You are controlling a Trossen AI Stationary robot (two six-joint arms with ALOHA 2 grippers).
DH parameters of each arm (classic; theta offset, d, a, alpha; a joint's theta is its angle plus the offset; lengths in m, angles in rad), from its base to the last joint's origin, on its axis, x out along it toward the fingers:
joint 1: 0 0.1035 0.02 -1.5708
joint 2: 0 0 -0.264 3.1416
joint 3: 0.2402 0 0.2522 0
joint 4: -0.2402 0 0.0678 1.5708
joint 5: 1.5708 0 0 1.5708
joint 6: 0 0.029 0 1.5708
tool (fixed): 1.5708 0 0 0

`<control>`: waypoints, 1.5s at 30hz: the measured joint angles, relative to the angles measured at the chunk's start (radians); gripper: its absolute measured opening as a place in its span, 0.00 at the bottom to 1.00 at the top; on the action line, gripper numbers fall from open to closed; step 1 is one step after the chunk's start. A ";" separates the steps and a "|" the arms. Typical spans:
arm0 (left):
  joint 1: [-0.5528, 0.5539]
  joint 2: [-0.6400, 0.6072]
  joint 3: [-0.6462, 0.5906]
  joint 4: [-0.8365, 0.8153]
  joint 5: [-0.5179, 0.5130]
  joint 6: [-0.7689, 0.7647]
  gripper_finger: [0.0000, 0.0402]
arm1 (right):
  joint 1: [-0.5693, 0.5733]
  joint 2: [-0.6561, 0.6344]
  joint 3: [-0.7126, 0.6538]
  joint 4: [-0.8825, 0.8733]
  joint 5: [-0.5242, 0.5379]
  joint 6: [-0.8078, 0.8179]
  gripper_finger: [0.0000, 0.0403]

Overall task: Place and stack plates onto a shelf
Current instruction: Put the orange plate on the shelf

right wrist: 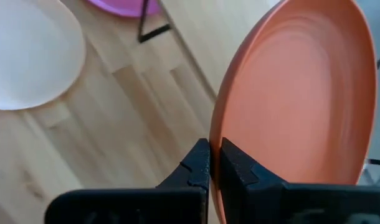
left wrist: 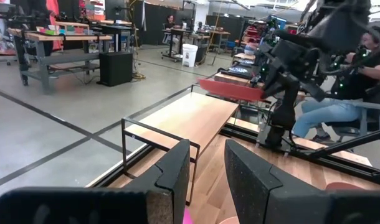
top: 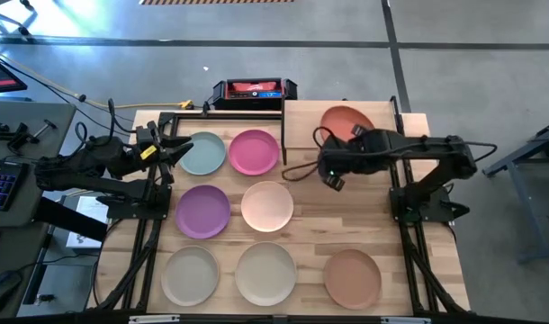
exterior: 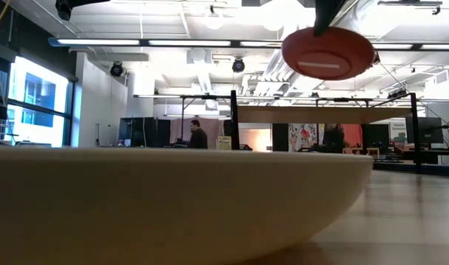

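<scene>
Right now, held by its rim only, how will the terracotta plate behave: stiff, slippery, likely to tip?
The terracotta plate likely stays stiff: it keeps its round shape though the right gripper pinches only its rim. It seems light, hanging tilted above the shelf. Its smooth matte rim might pivot in such narrow jaws.

A terracotta plate [top: 345, 121] is held above the shelf [top: 301, 126], clear of its light wood board, as is seen in the low view. The shelf (a raised rectangular board on thin black legs) is set at the far edge of the table. Seven plates are laid flat on the tabletop in rows: teal plate [top: 202, 153] and hot pink plate [top: 254, 151] just beside the shelf, purple plate [top: 203, 211] and peach plate [top: 267, 205] in front of them, then beige plate [top: 191, 274], cream plate [top: 266, 274] and tan plate [top: 352, 277] along the near edge.
</scene>
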 joint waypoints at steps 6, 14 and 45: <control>0.000 0.000 0.000 0.000 0.000 0.000 0.22 | -0.087 0.005 0.000 -0.001 0.018 -0.051 0.00; 0.000 0.000 0.000 0.000 0.000 0.000 0.22 | -0.174 0.005 0.000 0.000 0.062 -0.102 0.00; 0.000 0.000 0.000 0.094 -0.254 0.175 0.22 | -0.490 0.012 -0.001 0.075 -0.026 -0.482 0.00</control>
